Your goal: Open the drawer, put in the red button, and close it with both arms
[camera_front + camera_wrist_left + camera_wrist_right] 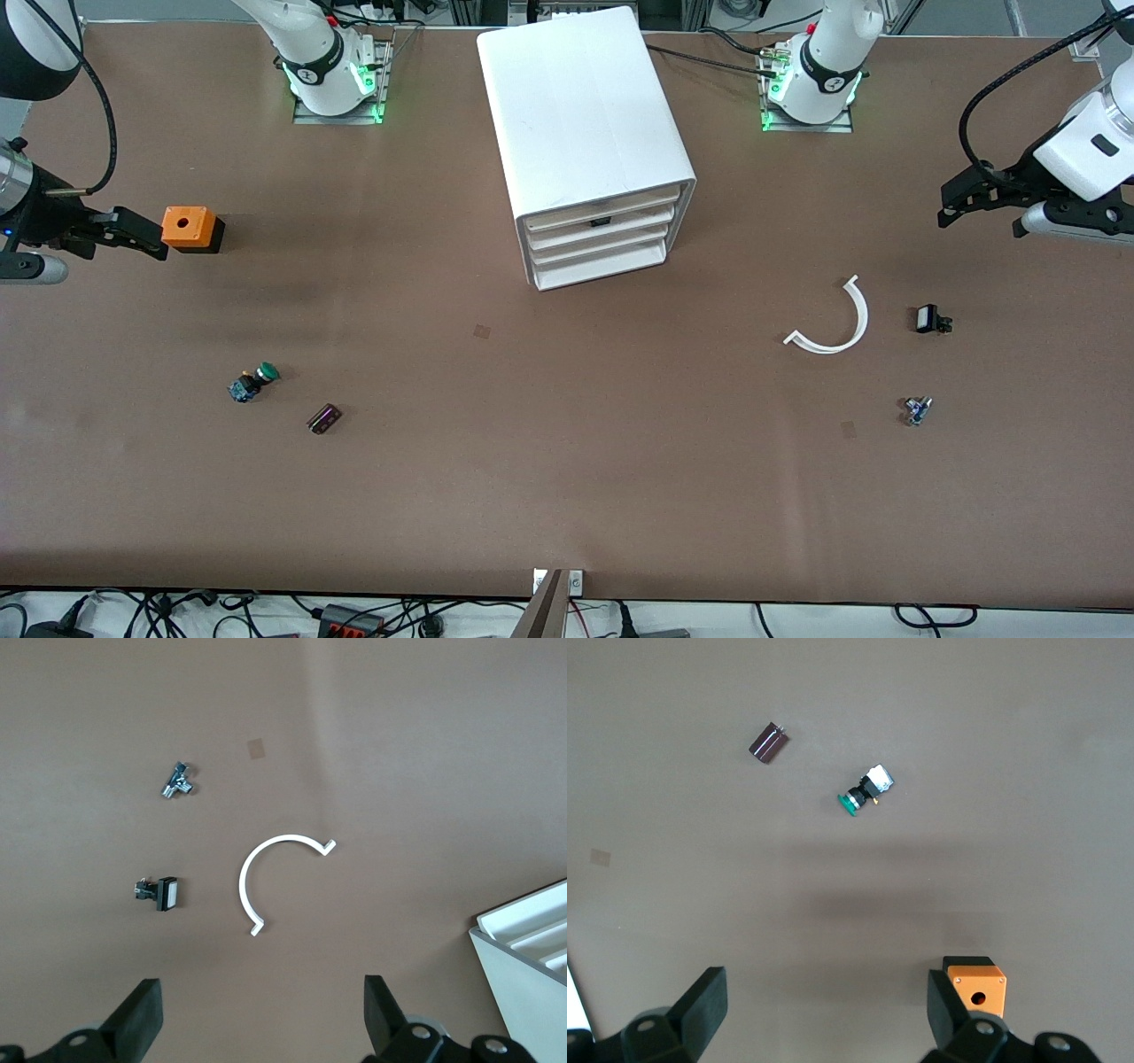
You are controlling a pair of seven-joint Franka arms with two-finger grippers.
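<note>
The white cabinet (pixel 585 124) stands at the middle of the table, toward the robots' bases. Its uppermost drawer (pixel 611 203) sits flush with the three below it. A small dark spot (pixel 601 221) shows on the drawer fronts. No red button shows in any view. My left gripper (pixel 952 202) is open and empty above the table at the left arm's end; its wrist view (pixel 263 1028) shows bare table between the fingers. My right gripper (pixel 146 235) is open and empty at the right arm's end, beside the orange cube (pixel 190 228); its wrist view (pixel 824 1019) shows the cube at the fingertips, and the green-capped button and dark cylinder further out.
A green-capped button (pixel 257 381) and a dark cylinder (pixel 324 418) lie near the right arm's end. A white curved strip (pixel 833 323), a black part with a white face (pixel 928 319) and a small metal part (pixel 917 409) lie near the left arm's end.
</note>
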